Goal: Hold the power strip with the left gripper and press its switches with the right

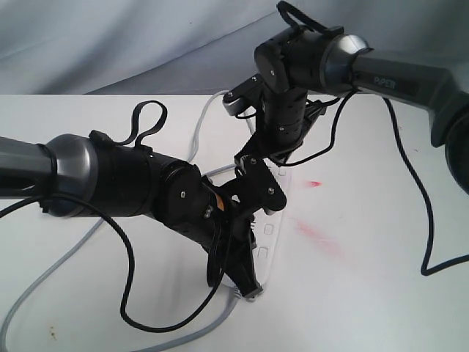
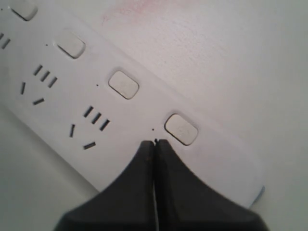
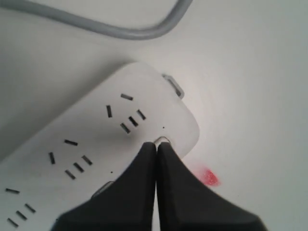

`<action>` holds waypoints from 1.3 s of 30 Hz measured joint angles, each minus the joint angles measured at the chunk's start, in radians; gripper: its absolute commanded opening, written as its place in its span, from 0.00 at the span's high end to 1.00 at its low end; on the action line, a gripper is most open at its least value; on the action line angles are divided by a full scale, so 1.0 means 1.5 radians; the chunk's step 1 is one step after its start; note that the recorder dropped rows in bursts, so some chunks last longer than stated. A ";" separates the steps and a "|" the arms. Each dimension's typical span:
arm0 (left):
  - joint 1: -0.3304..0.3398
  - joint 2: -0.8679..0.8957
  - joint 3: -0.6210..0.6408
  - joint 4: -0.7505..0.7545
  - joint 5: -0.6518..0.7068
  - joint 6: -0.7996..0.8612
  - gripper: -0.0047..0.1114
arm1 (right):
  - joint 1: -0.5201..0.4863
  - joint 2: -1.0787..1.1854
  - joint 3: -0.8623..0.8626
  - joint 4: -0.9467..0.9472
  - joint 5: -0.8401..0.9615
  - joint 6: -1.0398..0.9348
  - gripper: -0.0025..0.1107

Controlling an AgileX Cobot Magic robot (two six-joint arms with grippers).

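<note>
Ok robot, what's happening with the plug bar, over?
Left gripper shut, tips down on the power strip. Right gripper shut, tip at the end switch. Grey cord clear of it.

One power strip (image 2: 130, 120), four switches (image 2: 123, 84) visible, possibly five, two grippers (image 2: 155, 143) (image 3: 157, 143), one grey cord (image 3: 130, 33)

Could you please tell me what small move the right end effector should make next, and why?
Probably press the right end effector straight down slightly: its shut tips sit on the last switch at one end of the power strip, and the left end effector appears to pin the opposite end. Whether that switch has clicked cannot be seen.
</note>
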 measured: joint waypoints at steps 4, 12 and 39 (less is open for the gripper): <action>0.000 0.000 0.000 0.000 0.000 0.000 0.96 | 0.000 0.014 0.000 0.000 0.006 0.000 0.98; 0.000 0.000 0.000 0.000 0.000 0.000 0.96 | 0.000 0.017 0.000 -0.003 0.003 0.000 0.98; 0.000 0.000 0.000 0.000 0.000 0.000 0.96 | -0.015 0.027 -0.023 -0.004 0.013 0.000 0.98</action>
